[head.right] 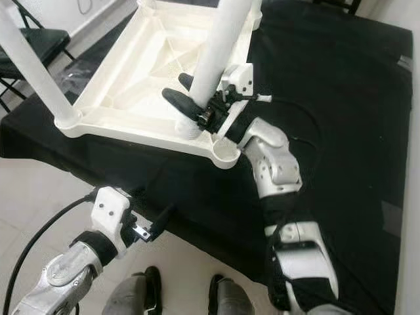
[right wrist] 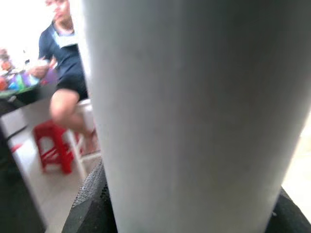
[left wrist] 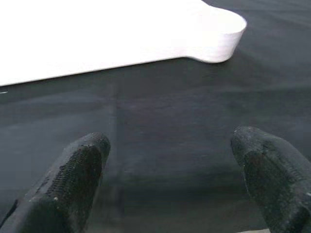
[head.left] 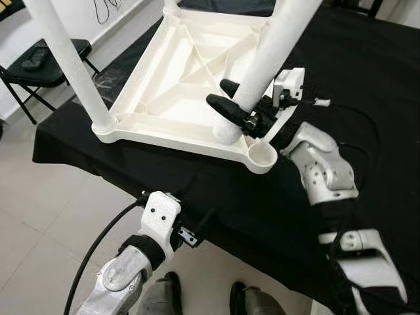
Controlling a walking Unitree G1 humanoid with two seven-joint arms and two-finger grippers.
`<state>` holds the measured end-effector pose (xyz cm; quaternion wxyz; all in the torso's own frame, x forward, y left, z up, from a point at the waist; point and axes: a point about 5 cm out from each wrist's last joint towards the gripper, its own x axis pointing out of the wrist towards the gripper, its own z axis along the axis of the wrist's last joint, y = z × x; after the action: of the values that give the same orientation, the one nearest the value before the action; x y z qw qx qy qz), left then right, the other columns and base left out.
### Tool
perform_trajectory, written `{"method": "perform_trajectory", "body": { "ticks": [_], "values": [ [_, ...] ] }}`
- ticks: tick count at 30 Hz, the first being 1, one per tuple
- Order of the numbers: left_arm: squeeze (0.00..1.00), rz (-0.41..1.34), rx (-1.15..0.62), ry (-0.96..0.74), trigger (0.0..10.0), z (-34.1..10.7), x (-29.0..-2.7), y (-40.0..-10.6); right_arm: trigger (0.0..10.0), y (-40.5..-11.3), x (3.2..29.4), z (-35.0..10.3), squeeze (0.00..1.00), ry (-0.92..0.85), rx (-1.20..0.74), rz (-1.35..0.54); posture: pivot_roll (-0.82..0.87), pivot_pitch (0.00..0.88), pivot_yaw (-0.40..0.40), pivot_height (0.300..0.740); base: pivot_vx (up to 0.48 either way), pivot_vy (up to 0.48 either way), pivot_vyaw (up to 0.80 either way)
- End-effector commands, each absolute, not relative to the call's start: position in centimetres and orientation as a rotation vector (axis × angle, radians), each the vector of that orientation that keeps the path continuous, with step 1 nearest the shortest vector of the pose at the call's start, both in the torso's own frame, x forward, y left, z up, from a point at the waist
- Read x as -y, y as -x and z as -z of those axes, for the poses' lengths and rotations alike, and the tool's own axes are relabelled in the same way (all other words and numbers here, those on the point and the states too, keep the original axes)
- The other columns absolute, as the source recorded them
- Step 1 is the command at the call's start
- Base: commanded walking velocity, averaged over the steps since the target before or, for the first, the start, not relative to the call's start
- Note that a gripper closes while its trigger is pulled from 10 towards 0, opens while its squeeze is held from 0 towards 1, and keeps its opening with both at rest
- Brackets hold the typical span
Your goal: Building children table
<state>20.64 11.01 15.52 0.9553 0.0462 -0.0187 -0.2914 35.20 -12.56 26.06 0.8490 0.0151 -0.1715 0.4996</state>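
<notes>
The white table top (head.left: pixel 164 92) lies upside down on the black-covered table. One white leg (head.left: pixel 65 59) stands in its near left corner. My right gripper (head.left: pixel 220 93) is shut on a second white leg (head.left: pixel 266 56), which tilts, its lower end at the near rim just left of the empty corner socket (head.left: pixel 262 156). In the right wrist view that leg (right wrist: pixel 194 107) sits between the fingers (right wrist: pixel 92 204). My left gripper (left wrist: pixel 170 160) is open and empty, low over the black cloth in front of the table top's corner (left wrist: pixel 218 34).
The black table's near edge (head.left: pixel 98 170) runs just before my feet (head.left: pixel 164 295) on the tile floor. A black folding chair (head.left: pixel 39 59) stands at the left. In the right wrist view a person (right wrist: pixel 63 53) sits beyond a red stool (right wrist: pixel 53 145).
</notes>
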Motion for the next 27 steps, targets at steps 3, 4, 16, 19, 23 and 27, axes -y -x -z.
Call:
{"method": "perform_trajectory", "body": {
  "ticks": [3,4,16,19,23,27],
  "values": [
    [0.0,0.641,0.04,-0.152,10.0,-15.9,-11.2,-19.4,10.0,-35.1,14.1,-27.2,0.0,0.077,0.371,-1.183,0.12,0.402,-0.038,0.74,0.0,0.0,0.0],
    [0.0,0.641,0.04,-0.152,10.0,-15.9,-11.2,-19.4,10.0,-35.1,14.1,-27.2,0.0,0.077,0.371,-1.183,0.12,0.402,-0.038,0.74,0.0,0.0,0.0],
    [0.0,0.706,0.079,-0.199,10.0,-17.9,-11.2,-18.6,10.0,-34.4,15.1,-28.0,0.0,0.181,0.347,-1.451,0.15,0.453,-0.013,0.74,0.0,0.0,0.0],
    [0.0,0.706,0.077,-0.206,10.0,-18.0,-11.4,-18.4,10.0,-34.3,15.3,-27.7,0.0,0.18,0.332,-1.473,0.16,0.463,-0.006,0.74,0.0,0.0,0.0],
    [0.0,0.714,0.066,-0.221,10.0,-18.1,-11.6,-17.9,10.0,-34.6,15.9,-27.4,0.0,0.18,0.305,-1.48,0.17,0.473,0.0,0.74,0.0,0.0,0.0],
    [0.0,0.725,0.062,-0.226,10.0,-18.2,-11.5,-17.7,10.0,-35.0,16.5,-27.8,0.0,0.172,0.309,-1.464,0.17,0.477,0.001,0.74,0.0,0.0,0.0]
  ]
}}
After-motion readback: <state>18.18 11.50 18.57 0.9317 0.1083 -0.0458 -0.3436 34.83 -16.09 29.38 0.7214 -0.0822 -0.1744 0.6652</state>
